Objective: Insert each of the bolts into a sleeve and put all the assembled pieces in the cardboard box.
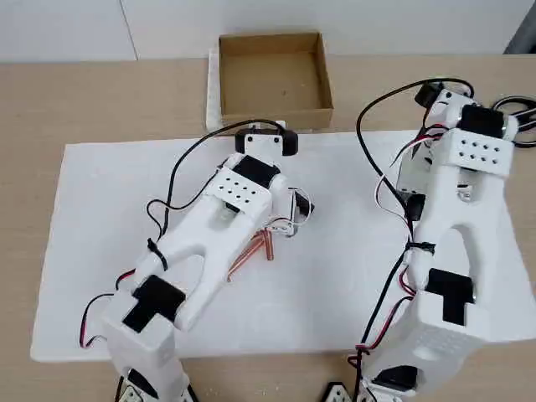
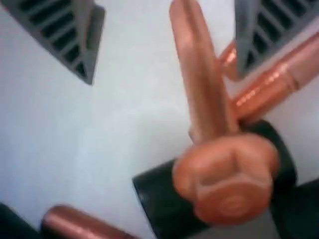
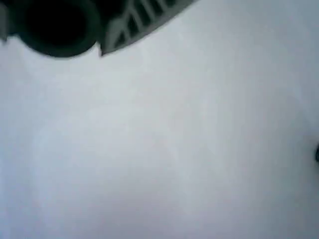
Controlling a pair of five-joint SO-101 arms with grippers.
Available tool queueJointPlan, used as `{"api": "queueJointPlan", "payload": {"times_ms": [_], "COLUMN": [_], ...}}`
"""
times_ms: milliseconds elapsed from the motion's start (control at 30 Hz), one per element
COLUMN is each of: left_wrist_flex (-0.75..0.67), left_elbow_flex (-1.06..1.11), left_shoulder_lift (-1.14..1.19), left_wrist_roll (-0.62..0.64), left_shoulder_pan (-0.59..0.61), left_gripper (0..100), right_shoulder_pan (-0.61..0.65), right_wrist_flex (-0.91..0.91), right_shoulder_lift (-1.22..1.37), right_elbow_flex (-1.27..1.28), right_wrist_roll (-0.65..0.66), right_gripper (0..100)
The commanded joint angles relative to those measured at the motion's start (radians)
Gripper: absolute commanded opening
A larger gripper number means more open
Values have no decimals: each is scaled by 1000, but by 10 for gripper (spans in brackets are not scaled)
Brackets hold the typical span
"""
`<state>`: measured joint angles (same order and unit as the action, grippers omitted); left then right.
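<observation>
Several copper bolts (image 1: pixel 251 253) lie in a loose pile on the white mat (image 1: pixel 100 251) near its middle. My left gripper (image 1: pixel 272 228) hangs just over them. In the left wrist view the left gripper (image 2: pixel 164 74) is open, its grey fingers (image 2: pixel 75 35) wide apart. One hex-headed bolt (image 2: pixel 209 124) stands tilted between them, its head resting on a black sleeve (image 2: pixel 162 204). More bolts (image 2: pixel 269 84) lie beside it. My right gripper (image 1: pixel 412 203) points down at the mat's right part. A dark round shape (image 3: pixel 55 25) sits close to the right wrist camera. The cardboard box (image 1: pixel 322 75) stands open beyond the mat.
Bare mat (image 3: pixel 174 149) stretches under the right arm. Black cables (image 1: pixel 368 151) loop between the two arms and beside the box. The wooden table (image 1: pixel 84 100) surrounds the mat, with free room on the mat's left side.
</observation>
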<state>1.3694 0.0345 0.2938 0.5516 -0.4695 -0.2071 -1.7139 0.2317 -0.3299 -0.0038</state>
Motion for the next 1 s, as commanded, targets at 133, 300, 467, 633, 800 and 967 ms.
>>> {"api": "queueJointPlan", "payload": {"times_ms": [133,300,467,633,800,967], "left_wrist_flex": [-31,-55,-66,-66,-66,-60], "left_elbow_flex": [-47,-41,-41,-41,-41,-48], "left_shoulder_lift": [8,9,9,9,9,-2], "left_wrist_roll": [21,17,17,17,17,15], "left_shoulder_pan": [-5,-5,-5,-5,-5,-5], "left_gripper": [167,56,43,39,39,7], "right_shoulder_pan": [-8,-8,-8,-8,-8,-8], "right_wrist_flex": [-18,-18,-18,-18,-18,-18], "right_shoulder_lift": [-64,-64,-65,-67,-67,-67], "right_elbow_flex": [-48,-48,-48,-48,-48,-48], "right_wrist_roll": [11,11,11,11,11,11], "right_gripper": [8,8,8,7,7,7]}}
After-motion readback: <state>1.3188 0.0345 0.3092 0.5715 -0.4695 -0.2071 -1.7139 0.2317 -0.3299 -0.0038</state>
